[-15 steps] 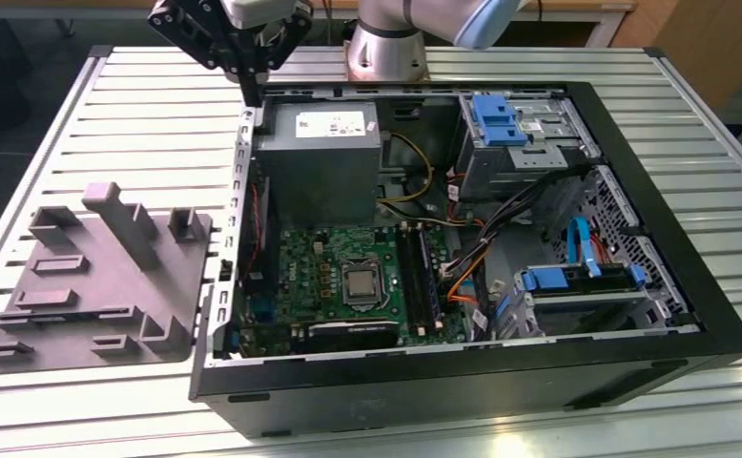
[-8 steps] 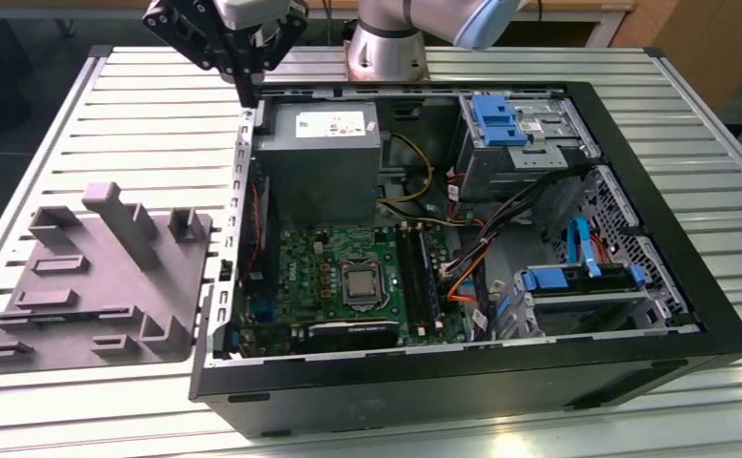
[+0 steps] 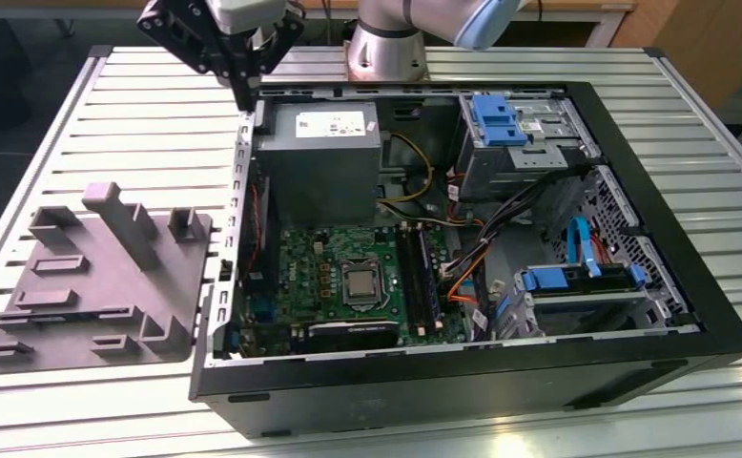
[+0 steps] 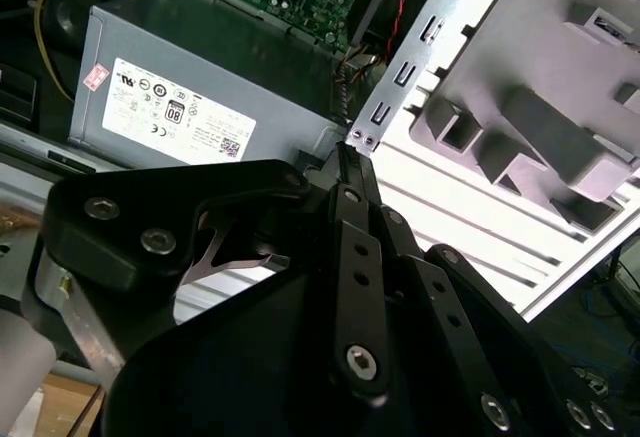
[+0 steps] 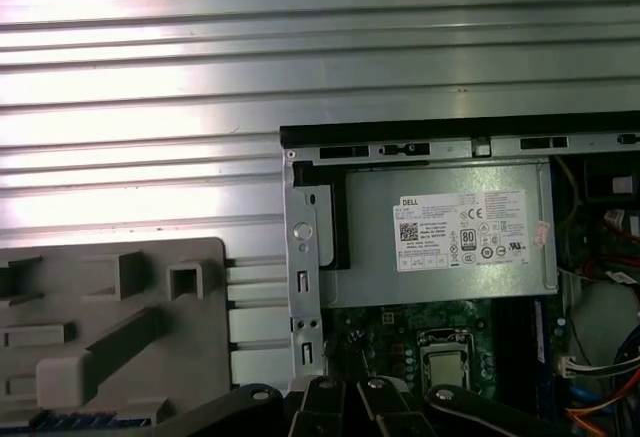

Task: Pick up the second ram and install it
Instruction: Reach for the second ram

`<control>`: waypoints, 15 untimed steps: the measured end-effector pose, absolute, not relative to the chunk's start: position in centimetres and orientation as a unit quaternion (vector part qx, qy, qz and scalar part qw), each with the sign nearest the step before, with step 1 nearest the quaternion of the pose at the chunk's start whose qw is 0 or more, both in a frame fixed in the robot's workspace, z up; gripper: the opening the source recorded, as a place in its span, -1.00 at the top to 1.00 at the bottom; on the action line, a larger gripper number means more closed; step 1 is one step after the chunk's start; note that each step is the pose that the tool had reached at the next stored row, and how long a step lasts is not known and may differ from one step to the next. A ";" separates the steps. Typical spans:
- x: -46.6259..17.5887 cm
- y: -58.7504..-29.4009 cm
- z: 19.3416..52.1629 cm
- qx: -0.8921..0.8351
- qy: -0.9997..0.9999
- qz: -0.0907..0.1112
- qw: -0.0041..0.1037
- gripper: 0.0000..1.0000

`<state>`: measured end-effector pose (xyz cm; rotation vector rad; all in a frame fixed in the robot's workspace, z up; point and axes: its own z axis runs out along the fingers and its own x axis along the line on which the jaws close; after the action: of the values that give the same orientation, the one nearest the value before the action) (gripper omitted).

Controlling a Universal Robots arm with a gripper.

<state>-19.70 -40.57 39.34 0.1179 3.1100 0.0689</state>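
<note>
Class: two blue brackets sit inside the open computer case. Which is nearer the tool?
The upper blue bracket in the exterior view, across from the grey power supply; the lower blue bracket sits much farther from the tool.

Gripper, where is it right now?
The gripper hangs over the computer case's wall on the exterior view's left, beside the power supply.

One tray (image 3: pixel 66 334) — one computer case (image 3: pixel 473 384)
</note>
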 end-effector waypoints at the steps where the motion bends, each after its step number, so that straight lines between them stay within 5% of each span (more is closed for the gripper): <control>1: -19.7 -40.6 39.3 0.038 0.999 0.022 0.014 0.79; 15: -20.5 -41.3 39.3 0.038 0.999 0.022 0.014 0.79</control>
<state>-20.50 -41.34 39.33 0.1179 3.1099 0.0690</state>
